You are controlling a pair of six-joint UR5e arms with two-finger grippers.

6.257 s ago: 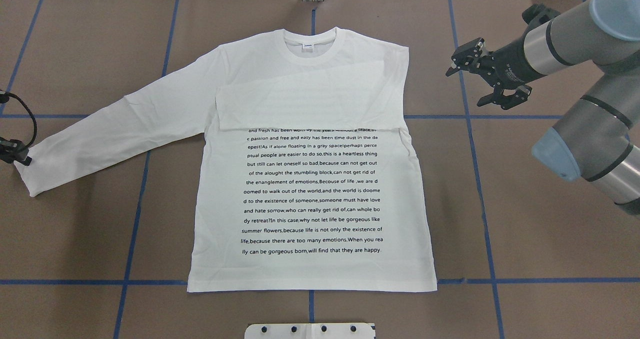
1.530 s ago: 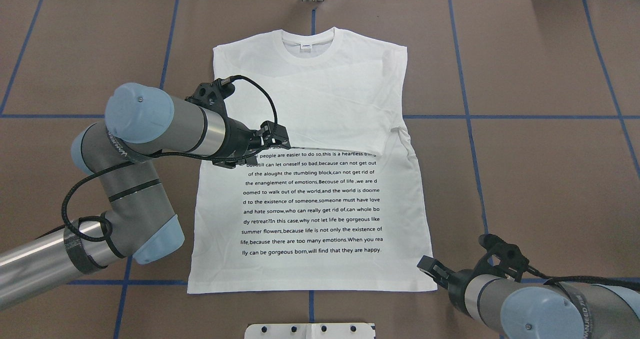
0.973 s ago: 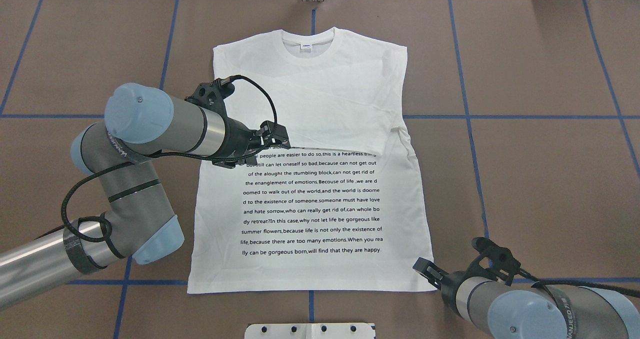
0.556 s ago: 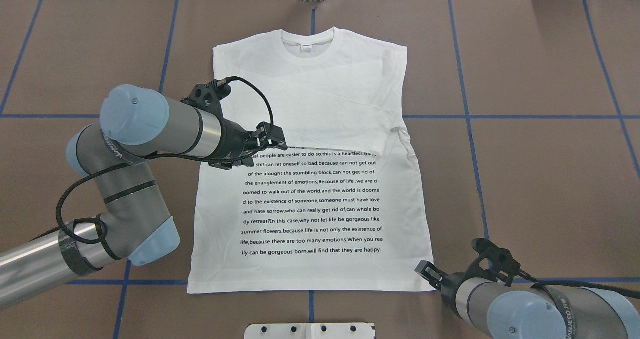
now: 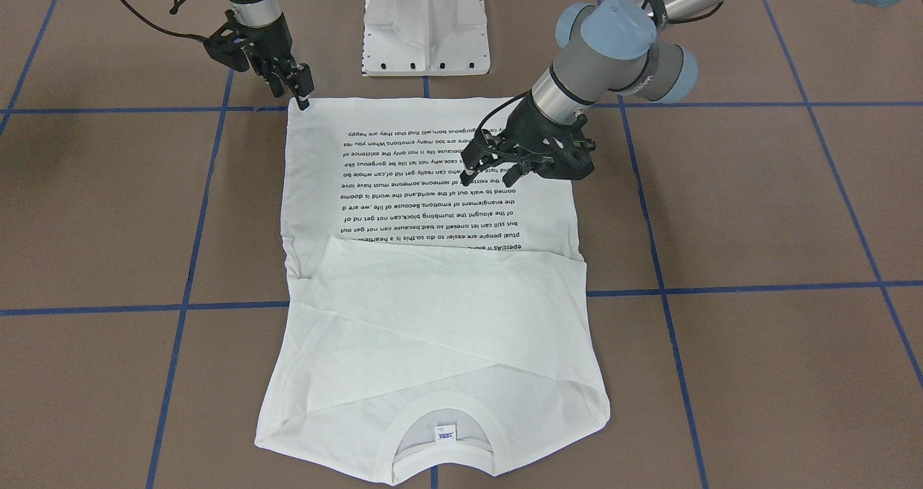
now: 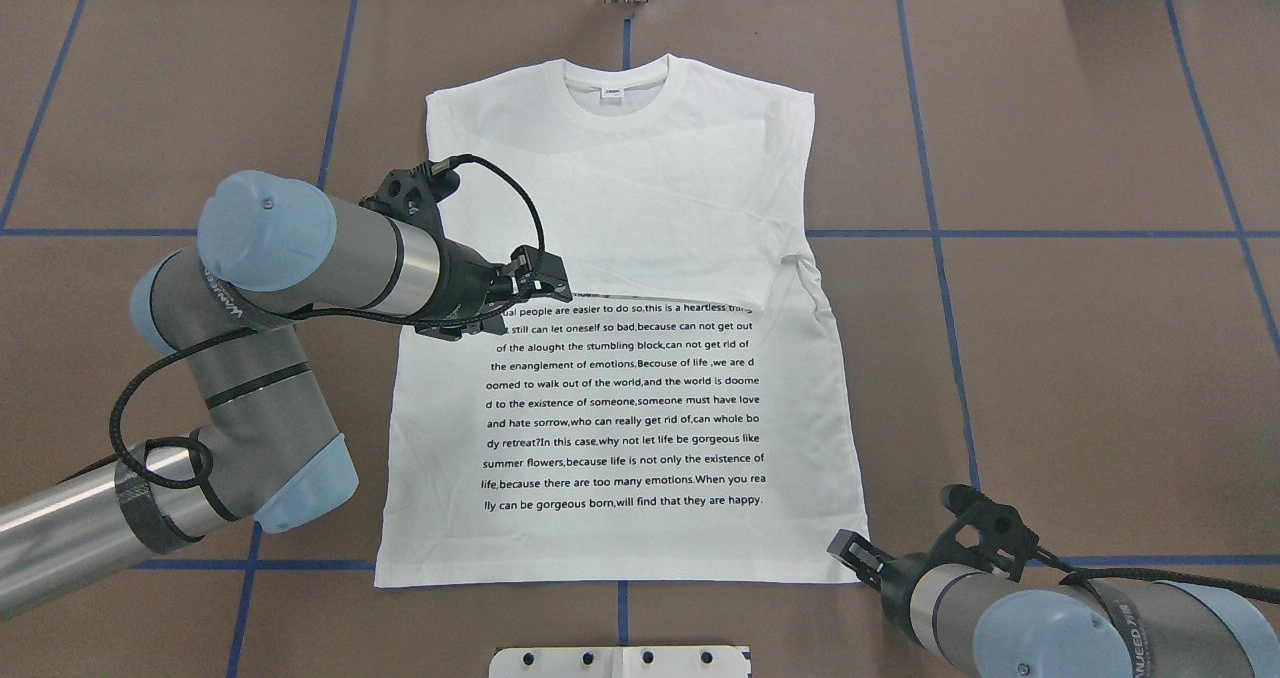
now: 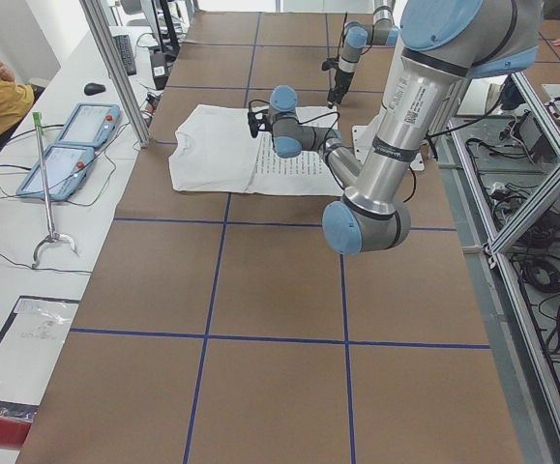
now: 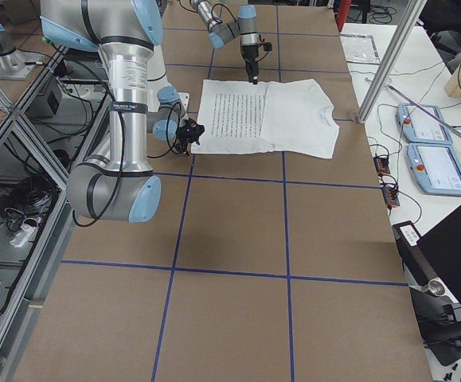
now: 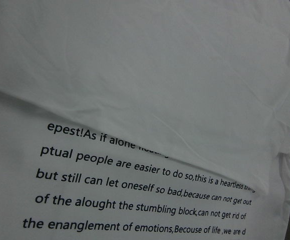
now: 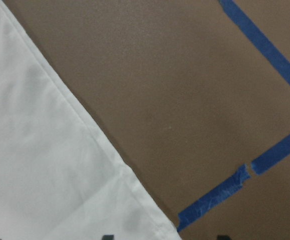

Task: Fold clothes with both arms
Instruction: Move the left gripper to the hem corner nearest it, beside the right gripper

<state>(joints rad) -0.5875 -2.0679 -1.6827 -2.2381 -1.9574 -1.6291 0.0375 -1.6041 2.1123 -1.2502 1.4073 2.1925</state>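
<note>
The white long-sleeved cotton T-shirt with black lettering (image 6: 620, 358) lies flat on the brown table (image 6: 1100, 358), sleeves folded over its chest. My left arm (image 6: 300, 258) hovers above the sleeve edge, jaws seemingly spread. My right arm (image 6: 1050, 628) holds its jaws spread at the hem corner, likely to lift it toward the collar.

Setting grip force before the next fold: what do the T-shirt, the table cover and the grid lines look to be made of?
T-shirt: thin soft knit cloth, probably cotton, matte white; it wrinkles softly and has a stitched hem.
Table cover: likely brown paper or card, dull and flat, no gloss.
Grid lines: blue adhesive tape, frayed and split at one spot.
</note>
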